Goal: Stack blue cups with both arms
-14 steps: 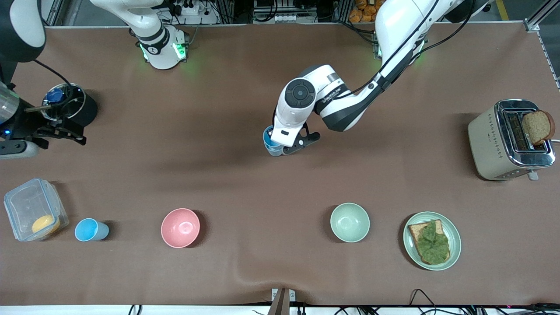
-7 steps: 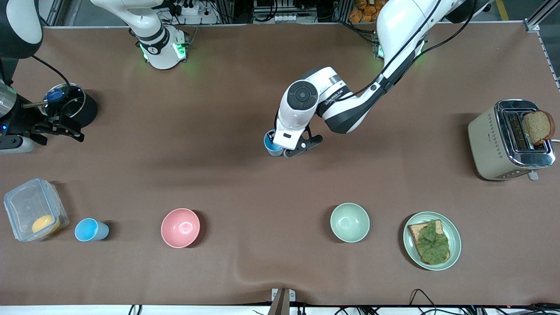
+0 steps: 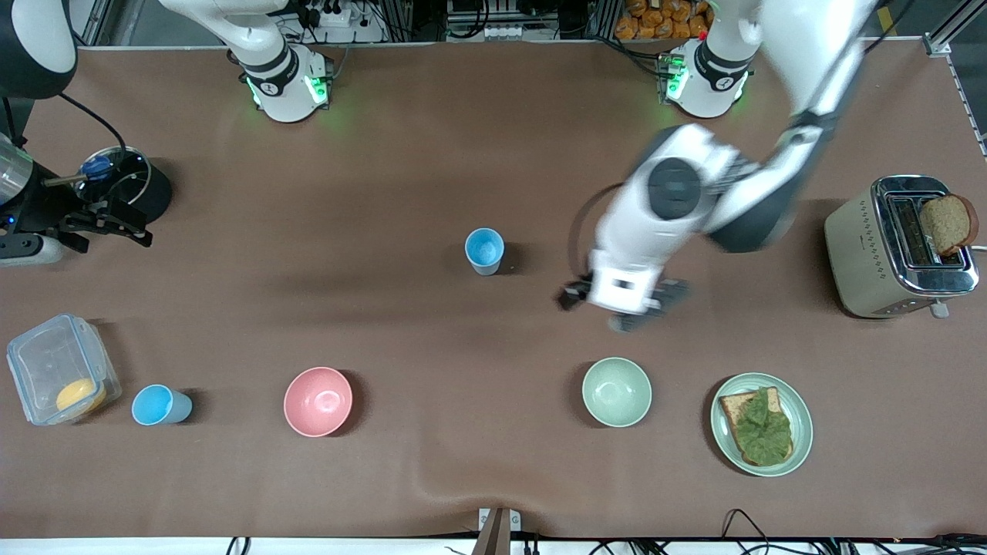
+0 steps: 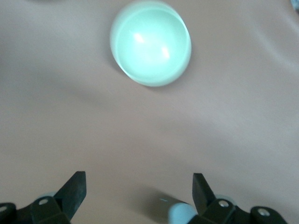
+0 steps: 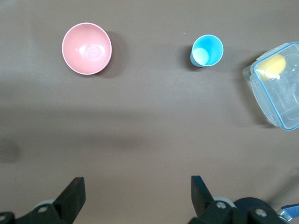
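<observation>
One blue cup (image 3: pixel 484 250) stands upright and alone in the middle of the table. A second blue cup (image 3: pixel 160 405) stands near the front camera at the right arm's end, beside a clear container; it also shows in the right wrist view (image 5: pixel 207 51). My left gripper (image 3: pixel 623 304) is open and empty over bare table, between the middle cup and the green bowl; in the left wrist view (image 4: pixel 138 193) its jaws stand wide apart. My right gripper (image 3: pixel 108 223) hangs open and empty beside the black pot; in the right wrist view (image 5: pixel 138 193) nothing is between its jaws.
A pink bowl (image 3: pixel 318 401), a green bowl (image 3: pixel 616 391) and a plate with a sandwich (image 3: pixel 802 447) stand along the front. A toaster (image 3: pixel 864 254) holds bread at the left arm's end. A clear container (image 3: pixel 46 354) and a black pot (image 3: pixel 154 196) are at the right arm's end.
My left gripper has let go of the middle blue cup and swung away toward the left arm's end, over the table near the green bowl. The right gripper has barely shifted.
</observation>
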Motion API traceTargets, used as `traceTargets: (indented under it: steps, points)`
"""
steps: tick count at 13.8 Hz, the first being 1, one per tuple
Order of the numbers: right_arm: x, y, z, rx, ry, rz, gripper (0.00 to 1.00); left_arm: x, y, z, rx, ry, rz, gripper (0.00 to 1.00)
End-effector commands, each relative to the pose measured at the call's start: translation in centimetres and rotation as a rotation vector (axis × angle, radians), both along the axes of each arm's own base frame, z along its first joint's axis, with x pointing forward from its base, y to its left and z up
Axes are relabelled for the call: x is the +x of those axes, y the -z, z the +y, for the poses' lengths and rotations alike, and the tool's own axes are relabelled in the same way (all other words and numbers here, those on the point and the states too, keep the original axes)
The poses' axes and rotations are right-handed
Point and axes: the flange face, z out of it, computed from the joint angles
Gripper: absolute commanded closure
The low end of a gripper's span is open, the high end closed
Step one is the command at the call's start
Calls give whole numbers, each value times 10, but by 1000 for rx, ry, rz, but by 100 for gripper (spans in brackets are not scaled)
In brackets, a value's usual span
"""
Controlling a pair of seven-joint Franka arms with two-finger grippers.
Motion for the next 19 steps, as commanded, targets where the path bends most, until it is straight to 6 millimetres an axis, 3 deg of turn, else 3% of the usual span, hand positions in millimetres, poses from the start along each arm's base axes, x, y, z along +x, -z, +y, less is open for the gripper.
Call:
traceTargets:
  steps: [1, 2, 5, 6, 7, 13, 19]
  points:
    - [-10, -4, -3, 20, -7, -10, 0, 7, -32, 51, 60, 123, 41, 0]
    - [-10, -5, -2, 20, -10, -8, 0, 10, -43, 70, 67, 150, 43, 0]
    - [-11, -5, -2, 20, -8, -5, 0, 3, -90, 99, 106, 202, -13, 0]
    - [-11, -5, -2, 20, -8, -5, 0, 1, -98, 117, 127, 197, -4, 0]
    - [-10, -4, -2, 20, -8, -4, 0, -6, -110, 120, 104, 227, -3, 0]
    - [-11, -4, -1, 21, -10, 2, 0, -48, -160, 221, 32, 389, -13, 0]
    - [-11, -4, -1, 21, -10, 2, 0, -65, -181, 245, 45, 543, -29, 0]
